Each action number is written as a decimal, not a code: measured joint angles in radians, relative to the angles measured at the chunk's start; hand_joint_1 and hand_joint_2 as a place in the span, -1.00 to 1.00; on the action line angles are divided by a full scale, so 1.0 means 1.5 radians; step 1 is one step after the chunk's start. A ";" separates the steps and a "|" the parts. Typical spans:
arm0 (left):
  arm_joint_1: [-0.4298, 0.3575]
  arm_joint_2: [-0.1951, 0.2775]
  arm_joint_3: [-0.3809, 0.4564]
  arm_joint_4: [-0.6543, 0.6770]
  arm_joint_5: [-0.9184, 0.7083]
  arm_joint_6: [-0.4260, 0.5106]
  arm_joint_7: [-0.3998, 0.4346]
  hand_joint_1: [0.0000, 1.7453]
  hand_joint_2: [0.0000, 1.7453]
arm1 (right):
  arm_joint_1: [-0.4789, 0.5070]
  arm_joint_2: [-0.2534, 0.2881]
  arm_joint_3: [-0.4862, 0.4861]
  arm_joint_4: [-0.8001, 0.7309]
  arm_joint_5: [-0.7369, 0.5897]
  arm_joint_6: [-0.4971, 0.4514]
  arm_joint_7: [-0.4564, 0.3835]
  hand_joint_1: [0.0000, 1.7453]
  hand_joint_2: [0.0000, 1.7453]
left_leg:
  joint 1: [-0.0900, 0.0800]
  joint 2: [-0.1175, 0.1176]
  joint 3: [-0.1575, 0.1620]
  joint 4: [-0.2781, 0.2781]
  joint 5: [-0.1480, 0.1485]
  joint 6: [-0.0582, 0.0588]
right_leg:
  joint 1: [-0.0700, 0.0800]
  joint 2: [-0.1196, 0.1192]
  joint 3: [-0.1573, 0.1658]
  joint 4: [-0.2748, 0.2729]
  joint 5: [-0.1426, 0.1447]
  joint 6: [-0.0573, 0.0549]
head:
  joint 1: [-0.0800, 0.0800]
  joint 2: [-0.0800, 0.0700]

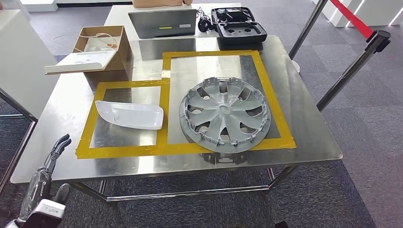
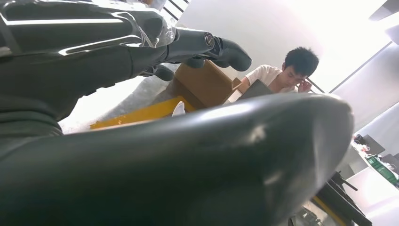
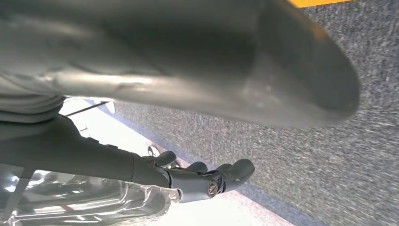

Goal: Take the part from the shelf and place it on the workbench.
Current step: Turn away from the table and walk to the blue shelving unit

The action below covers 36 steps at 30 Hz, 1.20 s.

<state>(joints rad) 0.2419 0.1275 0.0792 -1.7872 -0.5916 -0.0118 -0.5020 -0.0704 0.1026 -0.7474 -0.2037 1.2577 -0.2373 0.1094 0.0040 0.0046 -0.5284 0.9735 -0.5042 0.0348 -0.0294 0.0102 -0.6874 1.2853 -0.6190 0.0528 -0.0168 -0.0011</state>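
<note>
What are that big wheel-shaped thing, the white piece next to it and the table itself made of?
The wheel cover looks like moulded plastic painted matt silver-grey: thin spokes, small clips round its rim. The white part seems glossy plastic, smooth and faintly shiny. The table appears to be polished sheet metal, probably steel: it mirrors light and nearby things.

— Any lettering you can read from your end?

— None from my station. The hubcap (image 1: 224, 114) has a centre boss, but I can make out no logo on it. The cardboard box (image 1: 105, 51) and the black case (image 1: 239, 27) show no print I can read.

— And the wrist feeds?

— No text there either; both are too blurred and close.
</note>
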 joint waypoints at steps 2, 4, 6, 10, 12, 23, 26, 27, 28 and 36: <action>0.001 0.001 0.001 0.001 0.002 0.000 -0.001 -1.00 -1.00 | 0.000 -0.001 0.000 0.000 0.000 0.000 0.000 -1.00 -1.00 | 0.003 0.001 -0.001 0.002 0.001 -0.003 | -0.002 -0.001 0.022 -0.023 0.020 0.003 | 0.000 0.000; 0.001 0.003 0.002 0.001 0.003 0.000 -0.001 -1.00 -1.00 | -0.001 -0.001 0.000 0.000 0.000 0.000 0.000 -1.00 -1.00 | 0.006 0.001 -0.004 0.008 -0.001 -0.011 | -0.004 -0.003 0.080 -0.118 0.054 0.006 | 0.001 0.000; 0.002 0.004 0.003 0.002 0.003 0.002 -0.003 -1.00 -1.00 | -0.002 -0.001 0.000 0.000 0.000 0.000 0.000 -1.00 -1.00 | 0.006 -0.001 -0.008 0.014 -0.001 -0.021 | -0.003 0.000 0.110 -0.171 0.065 0.001 | 0.002 0.000; 0.003 0.006 0.003 0.002 0.000 0.009 -0.004 -1.00 -1.00 | -0.003 0.000 0.000 0.001 0.000 0.000 0.000 -1.00 -1.00 | 0.007 -0.004 -0.018 0.023 -0.003 -0.038 | -0.001 0.001 0.098 -0.173 0.071 -0.023 | 0.001 0.000; 0.003 0.007 0.002 0.002 -0.001 0.010 -0.004 -1.00 -1.00 | -0.004 0.000 0.000 0.001 0.000 0.000 -0.001 -1.00 -1.00 | 0.009 -0.003 -0.037 0.069 -0.044 -0.042 | 0.000 -0.002 0.088 -0.174 0.079 -0.036 | -0.001 0.000; 0.000 0.011 0.003 0.000 -0.001 0.012 -0.004 -1.00 -1.00 | -0.004 0.004 -0.003 0.003 0.000 0.000 -0.001 -1.00 -1.00 | -0.017 0.001 0.073 -0.017 -0.054 -0.007 | 0.014 -0.006 0.038 -0.176 0.135 -0.033 | -0.002 0.000; 0.001 0.010 0.002 0.001 -0.002 0.012 -0.004 -1.00 -1.00 | -0.004 0.006 -0.003 0.004 0.000 0.000 -0.002 -1.00 -1.00 | -0.014 0.002 0.060 -0.024 -0.032 0.000 | 0.011 -0.007 0.030 -0.163 0.120 -0.022 | -0.004 0.000; 0.001 0.010 0.002 0.001 -0.003 0.012 -0.003 -1.00 -1.00 | -0.004 0.005 -0.004 0.004 0.000 0.000 -0.002 -1.00 -1.00 | -0.011 0.003 0.052 -0.026 -0.023 0.003 | 0.011 -0.006 0.022 -0.138 0.092 -0.018 | -0.003 0.000; 0.001 0.009 0.002 0.001 -0.004 0.012 -0.003 -1.00 -1.00 | -0.004 0.004 -0.004 0.004 0.000 0.000 -0.002 -1.00 -1.00 | -0.011 0.004 0.044 -0.025 -0.016 0.004 | 0.011 -0.006 0.012 -0.102 0.056 -0.015 | -0.003 0.000; 0.004 0.003 0.001 0.000 -0.019 0.019 0.008 -1.00 -1.00 | -0.005 0.001 -0.005 0.004 0.000 0.003 -0.003 -1.00 -1.00 | -0.006 0.009 -0.026 0.010 0.019 -0.008 | 0.007 -0.006 0.131 -0.155 0.053 -0.006 | -0.001 0.000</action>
<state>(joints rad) 0.2473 0.1315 0.0810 -1.7878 -0.6206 0.0169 -0.4896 -0.0776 0.1035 -0.7553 -0.1976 1.2580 -0.2332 0.1048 -0.0052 0.0180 -0.5667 0.9877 -0.4759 0.0228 -0.0188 0.0019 -0.4912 1.0532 -0.5393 0.0439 -0.0184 -0.0011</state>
